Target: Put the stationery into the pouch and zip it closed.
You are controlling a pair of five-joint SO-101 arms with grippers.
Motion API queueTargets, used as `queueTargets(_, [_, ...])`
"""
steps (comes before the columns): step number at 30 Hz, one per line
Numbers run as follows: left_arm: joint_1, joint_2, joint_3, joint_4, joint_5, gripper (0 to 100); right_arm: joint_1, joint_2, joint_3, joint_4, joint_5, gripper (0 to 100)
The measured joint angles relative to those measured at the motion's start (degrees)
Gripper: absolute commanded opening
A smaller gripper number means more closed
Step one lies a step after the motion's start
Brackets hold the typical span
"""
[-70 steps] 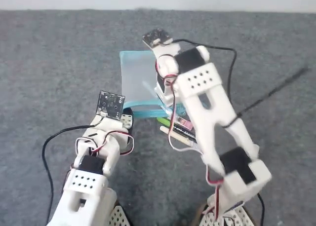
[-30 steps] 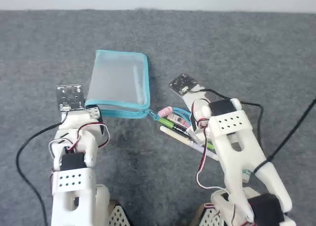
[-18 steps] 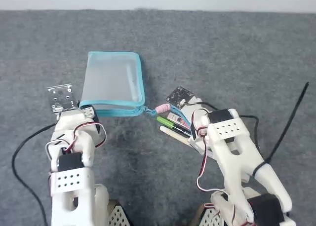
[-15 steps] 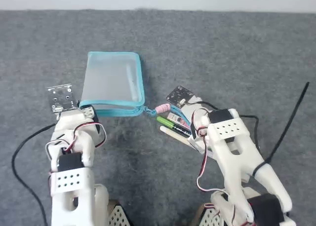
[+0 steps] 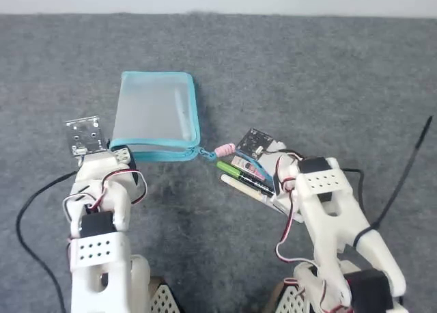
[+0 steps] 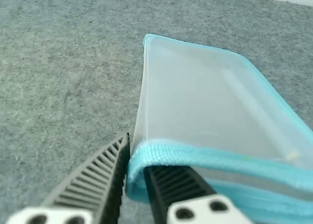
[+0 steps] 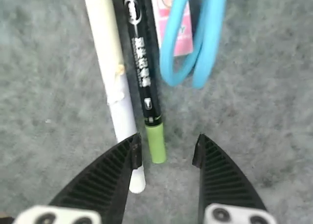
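Left tool (image 6: 136,158) is clamped on the near teal-trimmed edge of the pouch (image 6: 205,101), right at its corner, with the trim pinched between the two ribbed fingers. In the high view the left tool (image 5: 123,156) sits at the pouch's (image 5: 156,115) near corner on the left arm's side. The pouch is translucent with teal binding and is held up off the grey surface (image 5: 341,67) at its near edge, stretching away from the tool. Right tool (image 7: 166,145) is spread apart and holds nothing, low over the stationery pile. The green-capped end of the black pen (image 7: 144,82) lies in the gap between its fingers, not touched as far as can be seen. The white pen (image 7: 105,48) lies alongside the black pen, a narrow gap away, and its tip runs just beside one finger. A blue loop (image 7: 195,43) rests partly on a pink card (image 7: 171,13) on the far side of the black pen. In the high view the black pen (image 5: 235,173) and white pen (image 5: 239,186) lie outside the pouch, near its other near corner, between it and the right arm. A small pink piece (image 5: 224,150) sits just off that corner; cannot tell if it is attached.
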Motion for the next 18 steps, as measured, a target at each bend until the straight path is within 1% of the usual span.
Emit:
queueTargets(9, [0.0,0.0,0.0,0.0,0.0,1,-0.18,0.0,0.18,-3.16,-0.09,16.5])
queueTargets(16, [0.0,0.0,0.0,0.0,0.0,1,0.0,8.35,0.09,-7.65,-0.44,16.4])
queueTargets(18, [0.0,0.0,0.0,0.0,0.0,1,-0.18,8.44,0.09,-7.82,-0.62,12.8])
